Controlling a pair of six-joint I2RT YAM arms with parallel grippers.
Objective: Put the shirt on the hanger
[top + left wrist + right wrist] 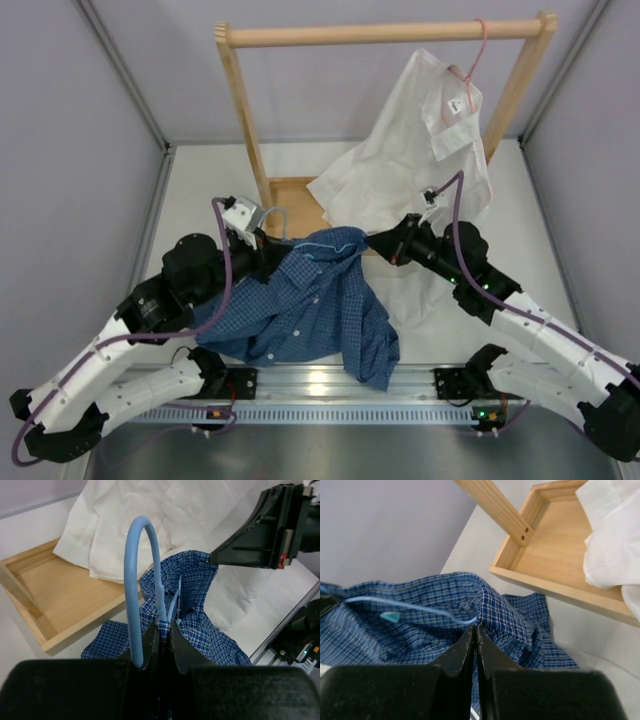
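The dark blue checked shirt hangs between both grippers above the table, its lower part trailing to the near edge. The light-blue hanger stands hook up out of the collar. Its wire arm runs inside the shirt. My left gripper is shut on the hanger's neck with collar cloth pinched in too; in the top view it sits at the shirt's left. My right gripper is shut on a fold of the shirt at the end of the wire arm, on the shirt's right.
A wooden rack stands at the back with a tray-like base. A large white shirt hangs from it on a pink hanger and drapes down behind my right arm. Grey walls close both sides.
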